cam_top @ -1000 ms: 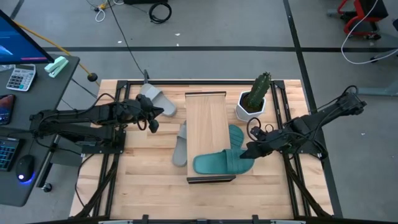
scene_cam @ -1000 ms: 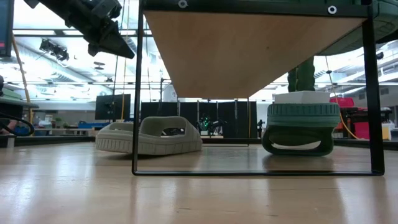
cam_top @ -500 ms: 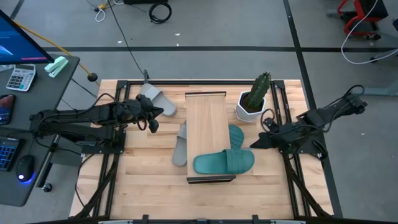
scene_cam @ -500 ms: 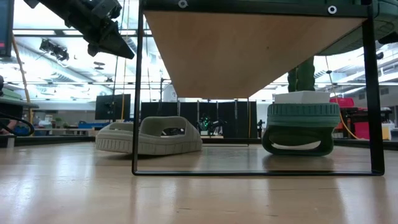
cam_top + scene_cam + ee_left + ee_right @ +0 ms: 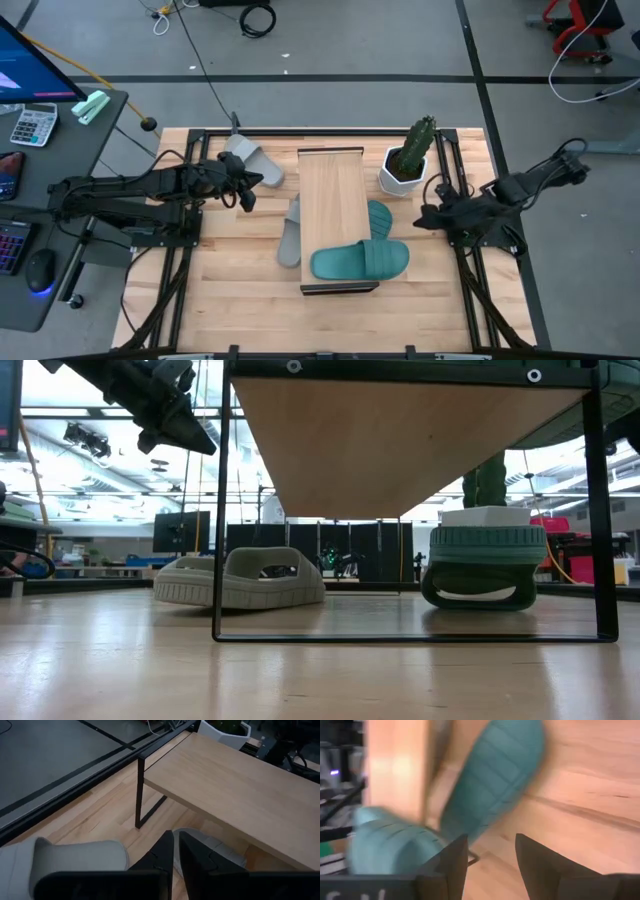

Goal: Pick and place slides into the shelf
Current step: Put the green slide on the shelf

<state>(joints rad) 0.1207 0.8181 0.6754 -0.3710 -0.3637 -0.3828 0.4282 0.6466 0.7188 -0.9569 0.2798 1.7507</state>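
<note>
Fingers of the right gripper (image 5: pixel 489 865) spread apart & empty at the high view's centre-right, w/ the teal rubbery slide (image 5: pixel 379 219) on the slatted wooden desk (image 5: pixel 240 270) just to their left, long axis running up-down beside the low plank-topped shelf (image 5: pixel 330 200), so right arm is nearer; left gripper (image 5: pixel 243 186) fingers closed, empty, upper left.

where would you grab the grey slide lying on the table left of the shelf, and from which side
Probably by its broad strap, coming down from above on the open left side. The grey slide lies flat and lengthwise against the shelf, its right edge tucked under the plank, so only the left is free. In the low view its strap arches up, giving the left tool something to pinch.
</note>
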